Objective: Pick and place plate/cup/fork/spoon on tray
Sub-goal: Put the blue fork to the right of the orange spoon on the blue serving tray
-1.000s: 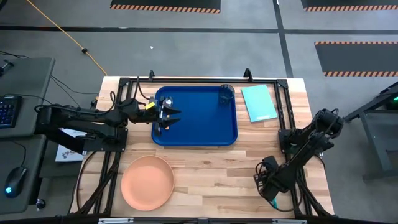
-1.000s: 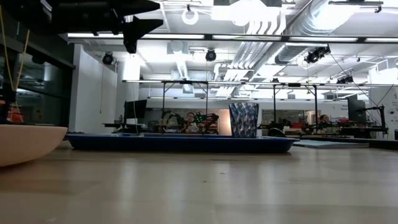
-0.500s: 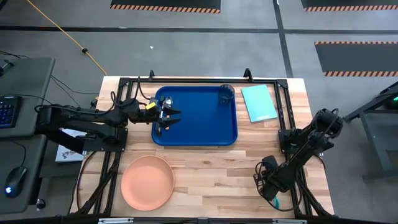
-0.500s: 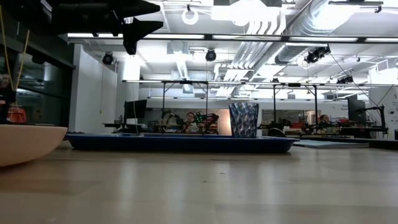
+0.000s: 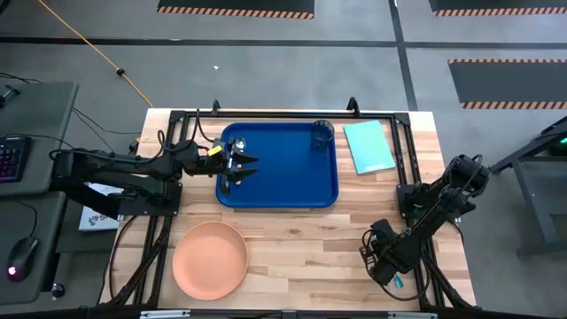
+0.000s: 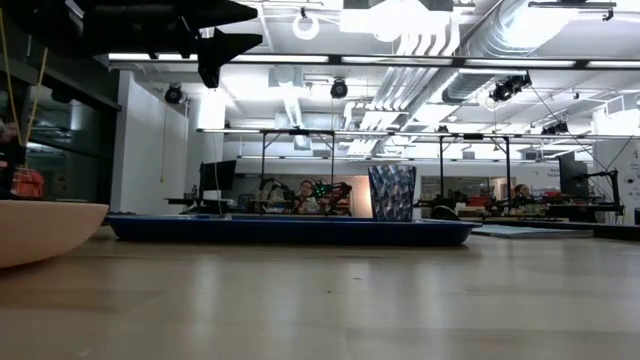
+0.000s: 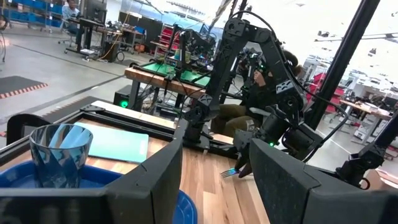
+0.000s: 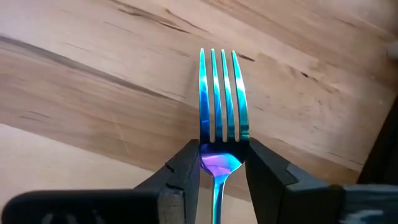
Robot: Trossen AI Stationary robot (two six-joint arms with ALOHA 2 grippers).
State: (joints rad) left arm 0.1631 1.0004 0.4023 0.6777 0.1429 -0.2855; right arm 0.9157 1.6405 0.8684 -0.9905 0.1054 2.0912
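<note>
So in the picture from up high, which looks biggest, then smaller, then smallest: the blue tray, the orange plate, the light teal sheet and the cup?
1. The tray
2. The plate
3. The light teal sheet
4. The cup, standing on the tray

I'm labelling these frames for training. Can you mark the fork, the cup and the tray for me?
fork (image 8: 222, 93): right wrist view, on the tines past the neck the right tool pinches.
cup (image 7: 60, 155): left wrist view, on its side wall.
tray (image 5: 292, 173): high view, on its bare floor.
</note>
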